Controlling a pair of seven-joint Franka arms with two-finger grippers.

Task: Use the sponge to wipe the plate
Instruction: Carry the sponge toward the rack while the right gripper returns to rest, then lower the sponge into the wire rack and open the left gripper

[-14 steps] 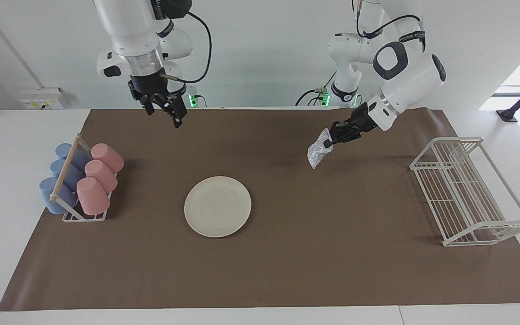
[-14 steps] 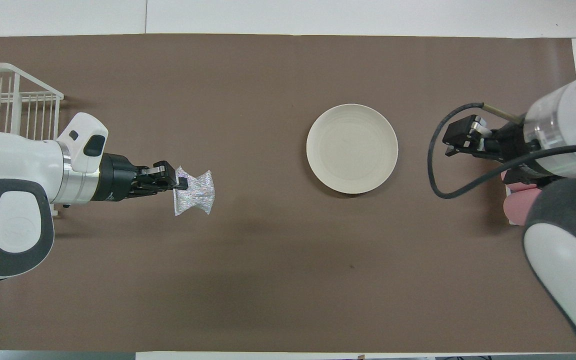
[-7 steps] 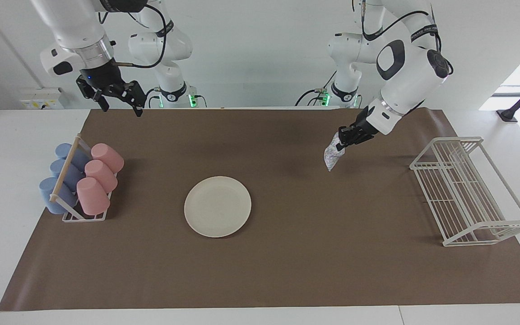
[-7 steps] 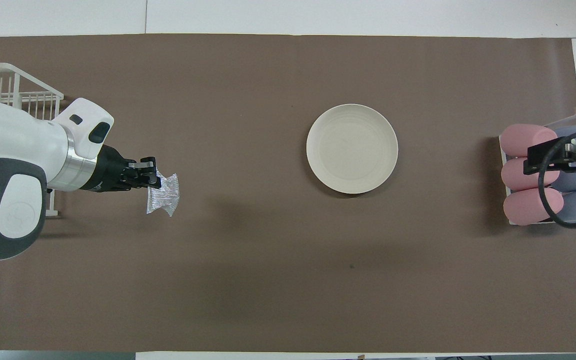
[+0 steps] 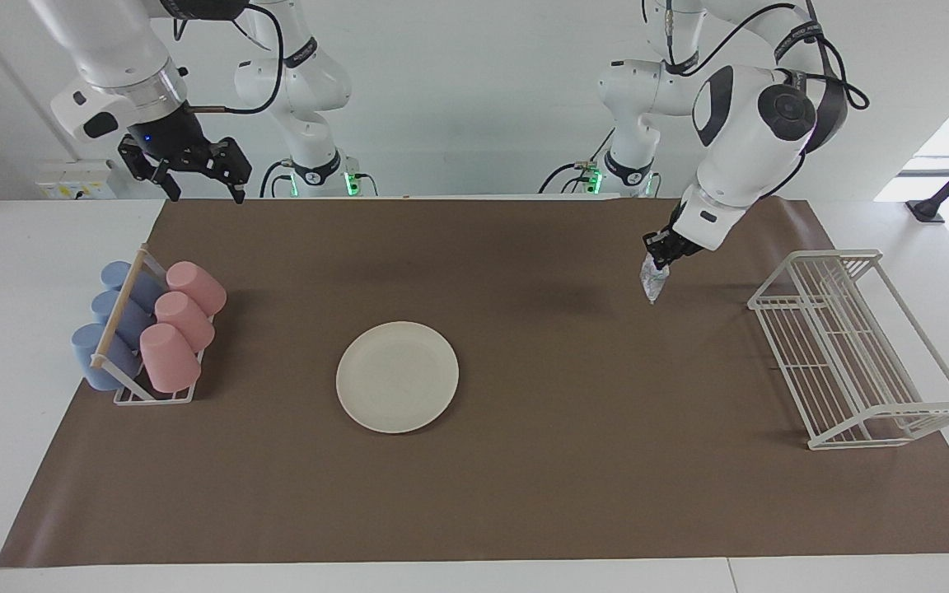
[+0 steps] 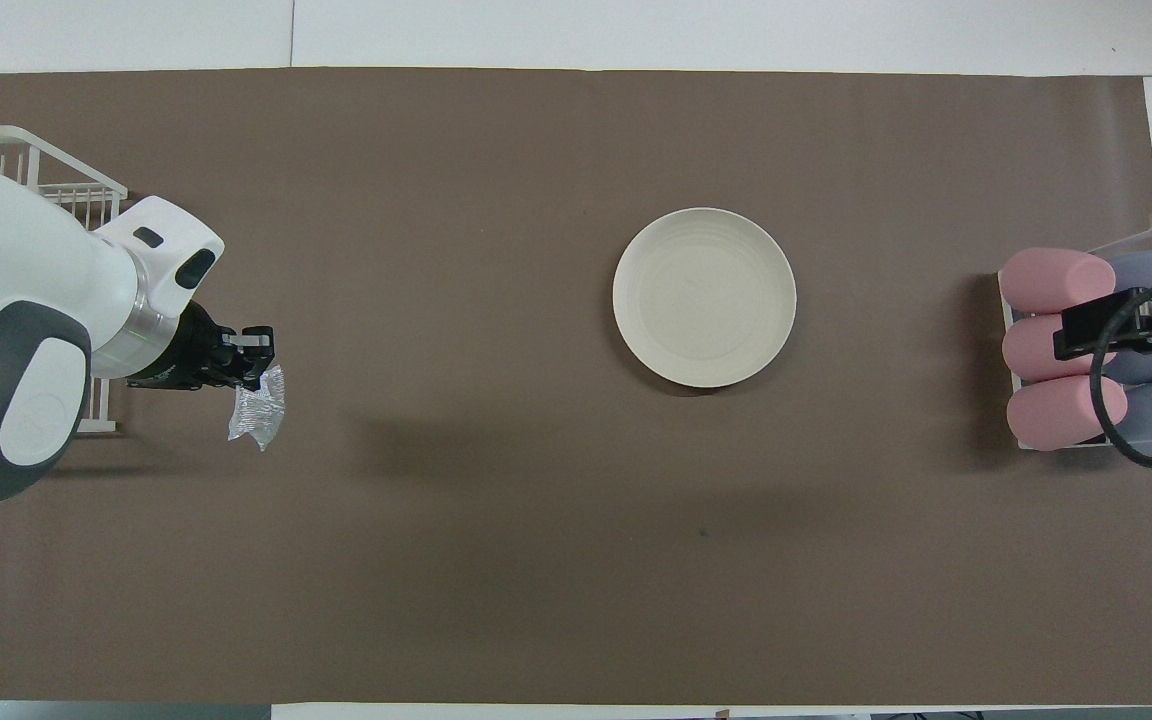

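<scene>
The cream-white plate [image 5: 397, 376] [image 6: 704, 297] lies flat on the brown mat, with nothing on it. My left gripper [image 5: 657, 251] [image 6: 254, 358] is shut on the silvery sponge [image 5: 651, 282] [image 6: 256, 418], which hangs from it above the mat, toward the left arm's end of the table beside the wire rack. My right gripper [image 5: 198, 183] [image 6: 1071, 335] hangs open and empty, raised over the cup holder at the right arm's end.
A white wire dish rack [image 5: 857, 347] [image 6: 31, 190] stands at the left arm's end. A holder with several pink and blue cups [image 5: 149, 329] [image 6: 1066, 350] stands at the right arm's end. The brown mat [image 5: 524, 478] covers most of the table.
My left gripper has pulled back toward the wire rack, away from the plate, with the sponge in it. My right gripper has swung away from the plate to above the cup holder.
</scene>
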